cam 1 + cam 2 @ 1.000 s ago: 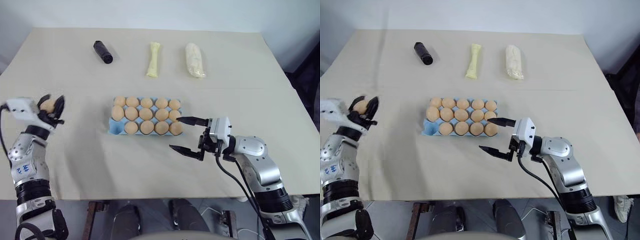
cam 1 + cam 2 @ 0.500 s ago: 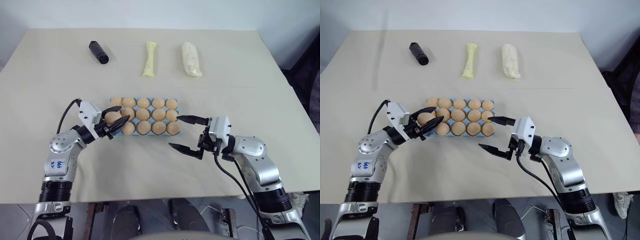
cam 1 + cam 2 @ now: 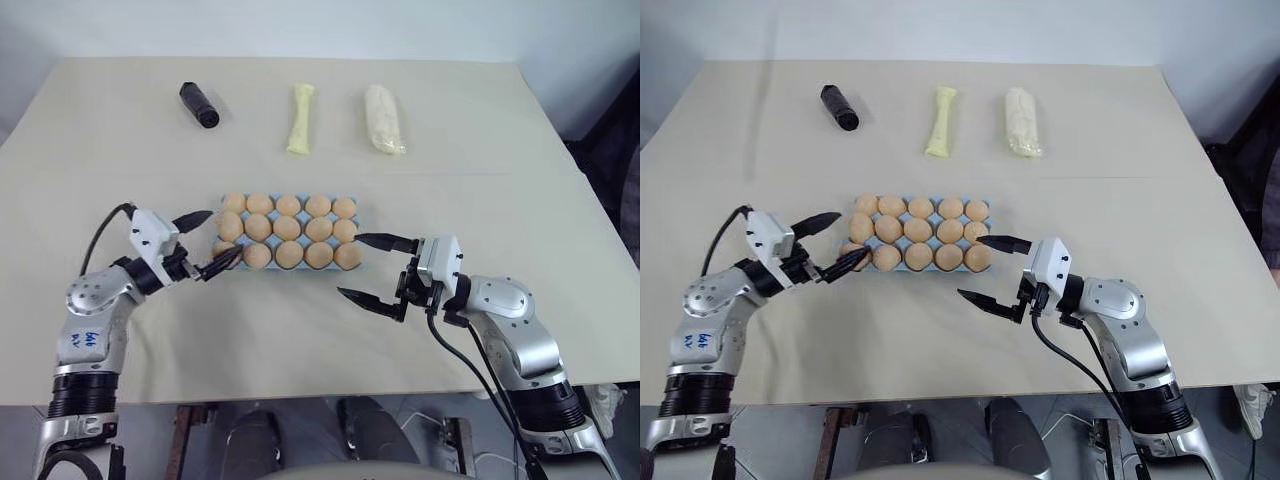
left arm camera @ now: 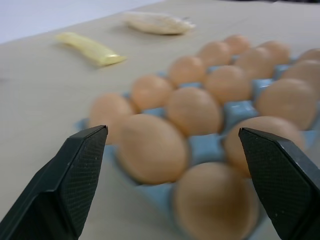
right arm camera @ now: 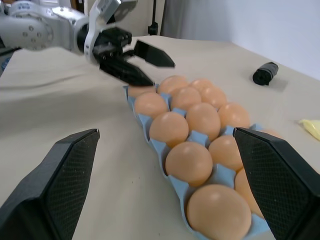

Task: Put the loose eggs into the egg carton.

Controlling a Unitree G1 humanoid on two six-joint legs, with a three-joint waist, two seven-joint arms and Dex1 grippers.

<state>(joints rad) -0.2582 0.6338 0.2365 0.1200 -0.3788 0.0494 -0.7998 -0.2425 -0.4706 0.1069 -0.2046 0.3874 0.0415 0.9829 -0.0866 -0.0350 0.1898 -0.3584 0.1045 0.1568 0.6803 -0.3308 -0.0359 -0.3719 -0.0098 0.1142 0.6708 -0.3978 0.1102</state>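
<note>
Left eye view: the left tool (image 3: 206,245), which half a second ago pinched an egg over the near-left corner of the egg carton (image 3: 288,232), now stands wide with nothing between its fingers; the egg (image 3: 222,250) sits in that corner cup, between the spread fingertips. The right tool (image 3: 371,272) hangs wide and empty just off the carton's right end, as it did a second ago. No loose eggs lie on the tabletop (image 3: 130,160); a black cylinder (image 3: 201,104) and two pale packets (image 3: 302,118) rest well beyond the carton.

Right eye view: the same scene; every cup appears filled, three rows of five.

Left wrist view: the fingers (image 4: 75,175) stand far apart, framing the carton's near eggs, none gripped.

Right wrist view: the right tool's fingers (image 5: 65,175) are spread wide; across the carton the left tool is seen open at the far corner.

Judgement: the release seems to have seated the last egg, so the task looks essentially complete, withdrawal of the left arm remaining
</note>
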